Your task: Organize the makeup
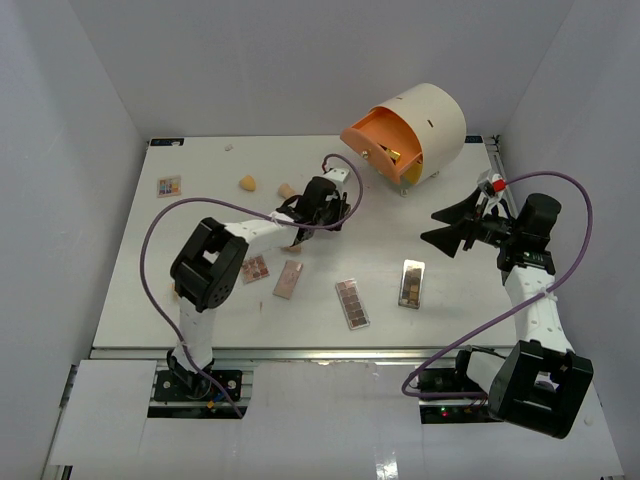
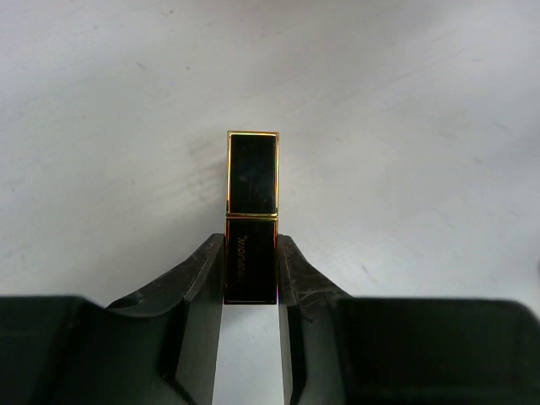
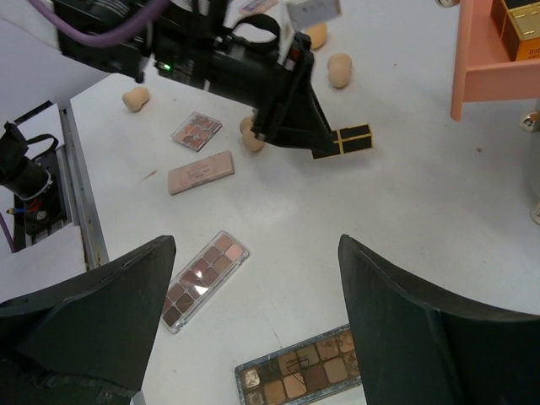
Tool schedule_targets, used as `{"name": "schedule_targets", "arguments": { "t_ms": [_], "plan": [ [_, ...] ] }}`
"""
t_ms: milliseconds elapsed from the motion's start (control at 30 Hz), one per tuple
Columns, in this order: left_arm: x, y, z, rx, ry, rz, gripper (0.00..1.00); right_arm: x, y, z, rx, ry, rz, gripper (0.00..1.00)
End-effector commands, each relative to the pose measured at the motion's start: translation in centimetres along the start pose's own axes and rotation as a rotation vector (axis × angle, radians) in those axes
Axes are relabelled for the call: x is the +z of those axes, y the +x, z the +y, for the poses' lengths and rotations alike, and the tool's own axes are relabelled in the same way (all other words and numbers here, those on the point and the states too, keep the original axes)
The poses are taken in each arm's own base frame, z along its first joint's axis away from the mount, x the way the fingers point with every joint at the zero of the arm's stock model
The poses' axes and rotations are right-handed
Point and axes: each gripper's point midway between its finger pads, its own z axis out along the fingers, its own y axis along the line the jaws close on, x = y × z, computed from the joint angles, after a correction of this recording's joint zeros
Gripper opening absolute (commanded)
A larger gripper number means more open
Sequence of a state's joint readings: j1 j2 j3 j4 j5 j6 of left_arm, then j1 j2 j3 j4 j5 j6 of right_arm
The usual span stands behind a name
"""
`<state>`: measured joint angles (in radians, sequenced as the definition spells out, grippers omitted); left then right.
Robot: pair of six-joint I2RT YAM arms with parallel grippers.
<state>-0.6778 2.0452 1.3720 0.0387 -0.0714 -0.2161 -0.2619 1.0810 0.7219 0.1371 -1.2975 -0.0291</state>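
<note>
- From above, my left pincer [image 1: 335, 212] is stretched out over the white table [image 1: 200, 320]. The pincer hides what it holds, so I cannot make that out here.
- My right pincer [image 1: 440, 227] is spread wide with nothing in it. A brown eyeshadow palette [image 1: 411, 283] lies on the table near it, on the side toward my base. The cream tub [image 1: 440, 115] with its orange drawer [image 1: 385, 140] sits past it, farther from me.
- In my left wrist view, my left pincer [image 2: 251, 253] is squeezed shut on a black-and-gold lipstick tube [image 2: 251, 186]. My fingers [image 2: 207, 270] press the two sides of its lower half. Its top half pokes out past my fingertips. I cannot tell if it touches the table.
- In my right wrist view, my right pincer [image 3: 256, 245] has its two fingers far apart, with only table between them.
- The brown eyeshadow palette [image 3: 299, 371] lies below the gap. A pink eyeshadow palette [image 3: 205, 279] in a clear case lies just beside my left finger.
- Farther ahead, my left pincer [image 3: 305, 135] grips the lipstick tube [image 3: 348, 140]. A peach sponge [image 3: 251, 137] sits just beside it.
- Ahead and to the right is the orange drawer [image 3: 489, 67], with a gold box [image 3: 519, 17] inside.
</note>
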Motion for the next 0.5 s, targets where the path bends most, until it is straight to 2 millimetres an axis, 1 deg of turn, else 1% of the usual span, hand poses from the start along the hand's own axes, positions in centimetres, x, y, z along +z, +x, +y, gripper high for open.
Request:
{"name": "schedule_targets", "arguments": {
  "t_ms": [0,33,67,100,200,267,367,467],
  "plan": [
    [-8.4,-6.5,-5.2,-0.122,0.257,-0.176,0.1,0.2,0.2,-0.2,0.041,-0.021,0.004,0.84],
    [-10.2,-8.4,-6.3,-0.15,0.319,-0.229,0.1,0.2,0.3,-0.2,0.047,-0.023,0.004,0.83],
    [-12.3,-8.3,-7.5,-0.201,0.407,-0.254,0.1,0.5,0.6,0.0,0.09,-0.038,0.012,0.83],
    [-13.0,-7.5,-7.9,-0.224,0.448,-0.267,0.1,0.9,0.9,0.2,0.12,-0.057,0.021,0.83],
    [-16.1,-7.3,-9.9,-0.306,0.615,-0.308,0.1,2.2,1.7,1.2,0.185,-0.089,0.047,0.83],
    [-18.2,-7.0,-11.3,-0.366,0.742,-0.323,0.1,3.2,1.6,1.9,0.224,-0.09,0.061,0.84],
    [-20.4,-6.8,-12.9,-0.403,0.891,-0.333,0.1,4.0,0.7,3.3,0.23,-0.128,0.054,0.92],
    [-21.6,-6.5,-14.0,-0.396,0.988,-0.317,0.1,4.3,0.0,4.6,0.211,-0.178,0.046,0.97]
  ]
}}
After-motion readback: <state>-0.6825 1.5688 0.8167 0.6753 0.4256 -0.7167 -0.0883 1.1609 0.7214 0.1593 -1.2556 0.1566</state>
